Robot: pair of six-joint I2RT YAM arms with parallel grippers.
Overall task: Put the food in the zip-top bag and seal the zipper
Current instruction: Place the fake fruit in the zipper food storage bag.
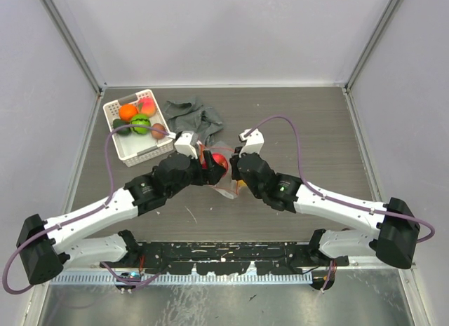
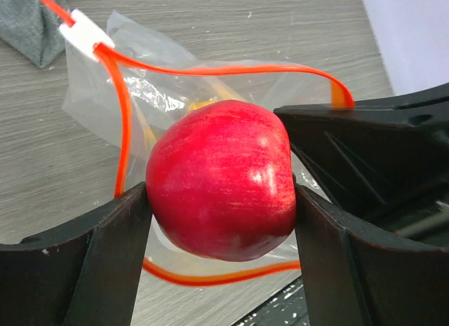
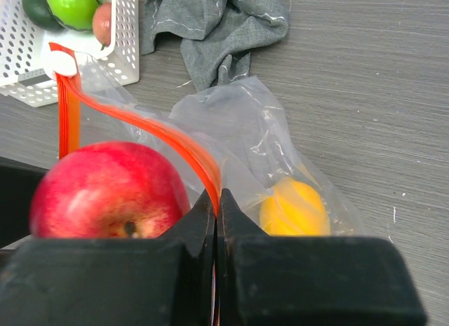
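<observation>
My left gripper (image 2: 221, 200) is shut on a red apple (image 2: 221, 179) and holds it over the open mouth of the zip-top bag (image 2: 154, 94). The red-orange zipper (image 2: 210, 70) loops around behind the apple, with a white slider (image 2: 85, 33) at its far end. On the mouth's right side, my right gripper (image 3: 218, 200) is shut on the zipper (image 3: 140, 126), pinching the strip. A yellow food (image 3: 295, 207) lies inside the bag. More food, orange (image 1: 128, 112), green (image 1: 140, 123) and brown (image 1: 158, 130), sits in the basket.
The white lattice basket (image 1: 144, 154) stands at the back left, close to the left wrist. A crumpled grey cloth (image 1: 193, 116) lies just behind the bag. Both arms meet at the table's middle, and grey walls close in the sides.
</observation>
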